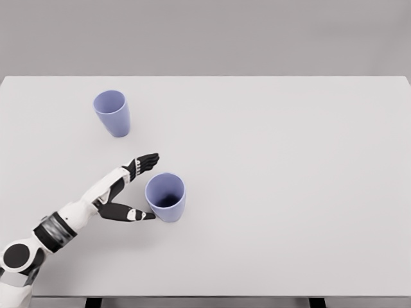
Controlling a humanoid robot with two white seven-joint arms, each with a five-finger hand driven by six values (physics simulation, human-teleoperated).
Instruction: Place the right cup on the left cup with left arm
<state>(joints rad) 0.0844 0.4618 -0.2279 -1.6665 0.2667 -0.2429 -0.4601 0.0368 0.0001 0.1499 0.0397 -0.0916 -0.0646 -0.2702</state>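
Two lilac cups stand upright on the white table (289, 160): the right cup (166, 197) near and left of centre, the left cup (112, 112) farther back and well apart. Left hand (131, 189) sits just left of the right cup, fingers spread, thumb touching its lower wall, other fingers clear.

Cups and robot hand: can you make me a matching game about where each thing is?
Things:
1. left cup
2. right cup
3. left hand
4. table

Clues:
A. white, holds everything up
B. stands alone, toward the far edge
C. open, fingers spread around a cup
D. upright, between a thumb and fingers

Pairs: 1-B, 2-D, 3-C, 4-A
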